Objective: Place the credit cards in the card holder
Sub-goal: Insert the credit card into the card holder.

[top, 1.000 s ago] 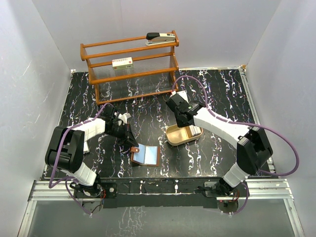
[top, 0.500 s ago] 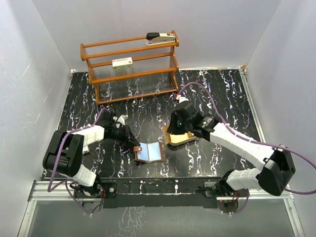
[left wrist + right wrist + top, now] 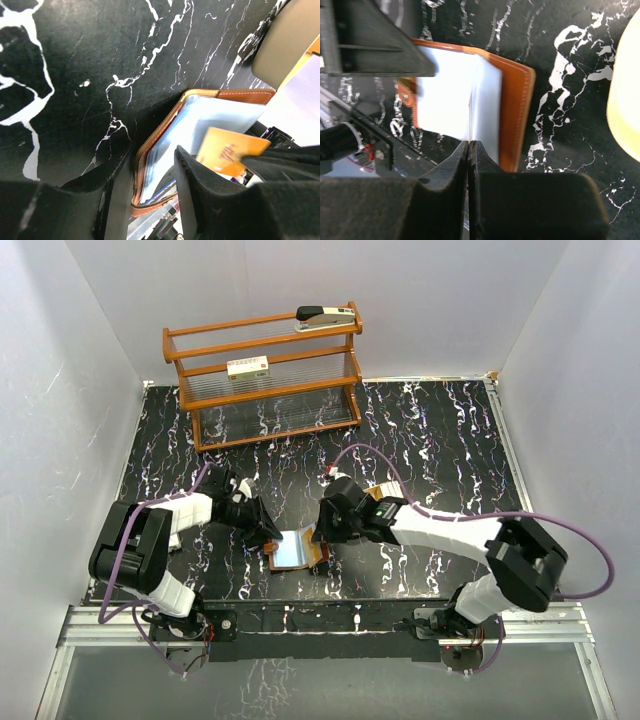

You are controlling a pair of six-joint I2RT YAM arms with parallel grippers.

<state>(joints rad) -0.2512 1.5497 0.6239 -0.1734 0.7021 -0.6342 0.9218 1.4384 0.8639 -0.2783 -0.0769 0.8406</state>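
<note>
The wallet (image 3: 292,552) lies open on the desk (image 3: 430,430), close to the near edge and a little left of its middle, pale inner face up and brown leather rim showing all round. Its snap tab points toward the near-left.

The left end effector (image 3: 152,167) sits at the wallet's left edge. Its fingers are spread, with the leather edge standing in the gap between them and not pinched.

The right end effector (image 3: 470,147) is at the wallet's right half, directly over it, fingers pressed together on a thin card (image 3: 231,149). From its own wrist the card shows only edge-on, as a line running out from the fingertips above the wallet's fold. From the left wrist its face shows orange, tilted over the pale lining. I cannot tell whether the card's lower edge touches the lining.

Just right of the wallet is a shallow tan tray (image 3: 627,90), mostly covered by the right arm from above.

Toward the far-left corner stands a wooden rack (image 3: 265,375), with a stapler (image 3: 325,316) on its top shelf and a small white box (image 3: 248,367) on the shelf below.
</note>
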